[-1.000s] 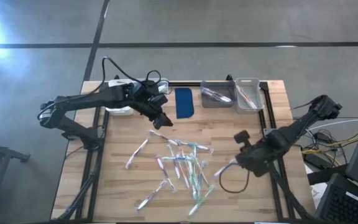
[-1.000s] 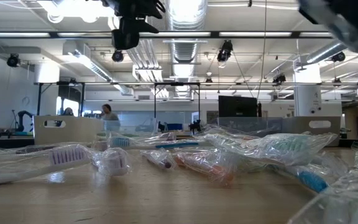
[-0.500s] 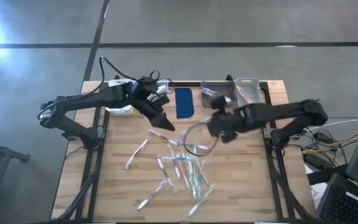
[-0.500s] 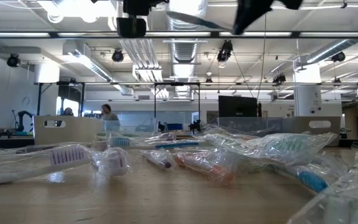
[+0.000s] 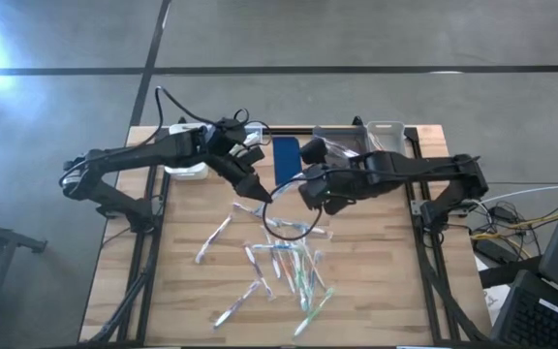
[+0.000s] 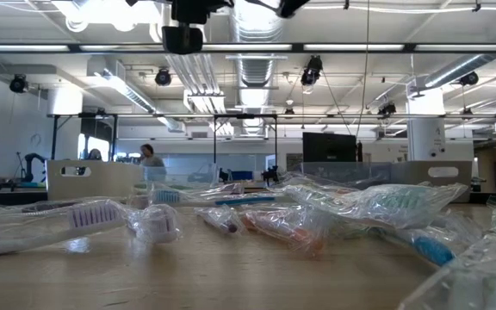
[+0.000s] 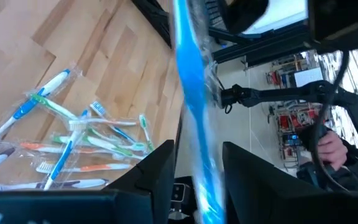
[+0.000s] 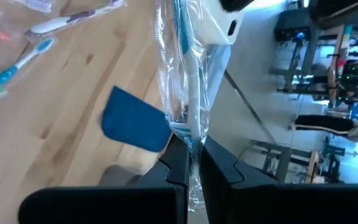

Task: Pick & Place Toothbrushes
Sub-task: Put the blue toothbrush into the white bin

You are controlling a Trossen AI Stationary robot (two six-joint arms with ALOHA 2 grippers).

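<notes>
Several wrapped toothbrushes [image 5: 284, 257] lie loose in a pile on the wooden table [image 5: 182, 291]. My left gripper [image 5: 257, 194] hangs above the pile's far left side, part open and empty. My right gripper [image 5: 303, 186] hangs close to its right, over the table's middle, shut on a teal-and-white wrapped toothbrush [image 8: 182, 68]. In the low view only the dark undersides of my left hand [image 6: 183, 30] and right hand [image 6: 287, 5] show, at the top edge. My left gripper has nothing between its two fingers [image 7: 157, 171]. The brush in my right gripper hangs in front of the fingers. It is lifted clear of the table. The left pads do not touch it. My right gripper pinches one end of the clear wrapper [image 8: 191, 140] between its shut fingers [image 8: 178, 155]. The toothbrush runs on straight beyond the fingertips. It is lifted clear above the table.
A dark blue pad [image 5: 287, 160] lies at the far middle, and a grey bin [image 5: 339, 150] and a clear bin [image 5: 386, 145] stand to its right. A white object [image 5: 187, 170] sits under my left arm. A dark cable loop [image 5: 289, 223] hangs under my right wrist.
My right gripper has swung from the table's near right part toward the far left and up, turning its wrist, and now hangs beside my left gripper with its toothbrush. My left gripper has stayed in place and turned slightly.
</notes>
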